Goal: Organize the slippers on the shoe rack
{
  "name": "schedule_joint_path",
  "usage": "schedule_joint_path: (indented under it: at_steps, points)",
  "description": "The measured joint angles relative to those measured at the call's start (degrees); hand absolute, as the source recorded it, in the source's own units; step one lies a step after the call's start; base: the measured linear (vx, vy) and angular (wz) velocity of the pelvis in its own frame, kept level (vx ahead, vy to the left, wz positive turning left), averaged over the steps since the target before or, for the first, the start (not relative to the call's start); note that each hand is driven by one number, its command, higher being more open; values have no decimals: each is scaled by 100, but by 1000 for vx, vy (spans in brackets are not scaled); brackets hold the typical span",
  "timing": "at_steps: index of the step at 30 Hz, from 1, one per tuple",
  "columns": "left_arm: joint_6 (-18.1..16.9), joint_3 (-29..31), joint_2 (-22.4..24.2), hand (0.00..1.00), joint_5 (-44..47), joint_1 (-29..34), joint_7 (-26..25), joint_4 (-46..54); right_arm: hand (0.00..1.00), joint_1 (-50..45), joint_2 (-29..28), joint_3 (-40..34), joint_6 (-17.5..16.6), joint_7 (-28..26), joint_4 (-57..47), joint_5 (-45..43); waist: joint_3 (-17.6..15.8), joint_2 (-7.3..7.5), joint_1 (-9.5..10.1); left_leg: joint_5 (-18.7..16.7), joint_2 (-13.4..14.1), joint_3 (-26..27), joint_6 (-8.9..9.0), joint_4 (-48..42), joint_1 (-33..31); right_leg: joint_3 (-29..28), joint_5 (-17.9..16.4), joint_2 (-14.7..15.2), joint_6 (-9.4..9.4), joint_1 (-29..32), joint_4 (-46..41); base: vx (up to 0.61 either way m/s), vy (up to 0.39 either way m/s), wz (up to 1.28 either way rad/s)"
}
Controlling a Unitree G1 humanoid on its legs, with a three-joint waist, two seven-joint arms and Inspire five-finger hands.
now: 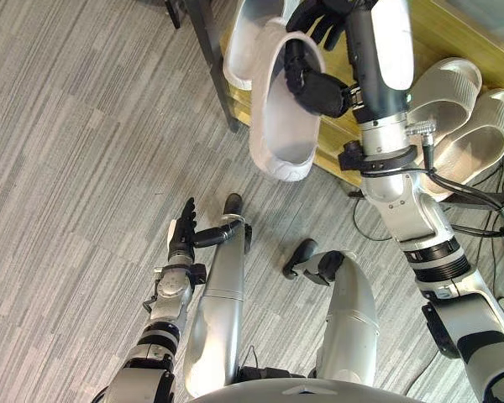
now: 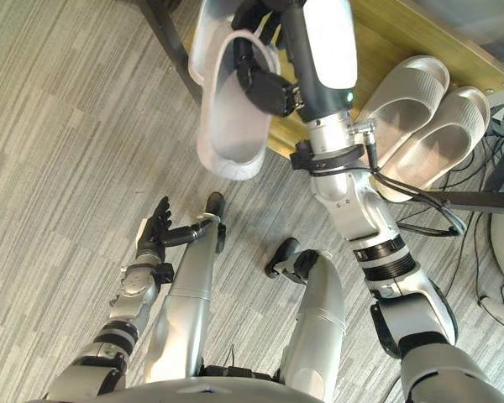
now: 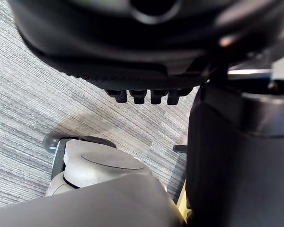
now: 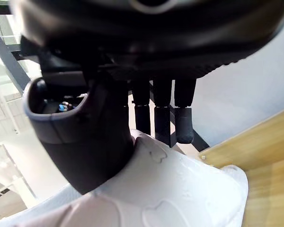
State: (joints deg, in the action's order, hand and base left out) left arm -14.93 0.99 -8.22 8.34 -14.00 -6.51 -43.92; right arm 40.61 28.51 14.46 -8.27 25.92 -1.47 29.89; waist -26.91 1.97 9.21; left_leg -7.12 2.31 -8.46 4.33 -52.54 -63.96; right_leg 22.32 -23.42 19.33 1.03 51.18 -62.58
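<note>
On my left wrist feed, the left hand (image 3: 146,52) hung above the grey striped carpet (image 3: 42,94). Its fingertips (image 3: 138,97) stood out in a short, even row, clear of the floor. I couldn't identify a pale yellow sliver (image 3: 181,206) beside them.

Bright, even indoor light, soft throughout.
Almost shadowless across the grey striped carpet floor (image 1: 84,168); mild sheen on the white moulded foam slipper (image 1: 281,130) and the light wooden shoe rack (image 1: 454,34); washed-out glare behind the dark right hand (image 4: 85,132), in deep shade in its own wrist view.
</note>
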Motion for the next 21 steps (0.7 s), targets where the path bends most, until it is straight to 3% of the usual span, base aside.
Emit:
schedule_joint_path:
  at_steps: [21]
  points:
    - [-205, -94, 88, 100, 13, -90, -188, 112, 0, 1329, 629, -192, 215, 272, 2498, -51, 21, 35, 77, 2, -183, -1, -67, -216, -489, 40, -162, 278, 3, 412, -372, 4, 12, 5]
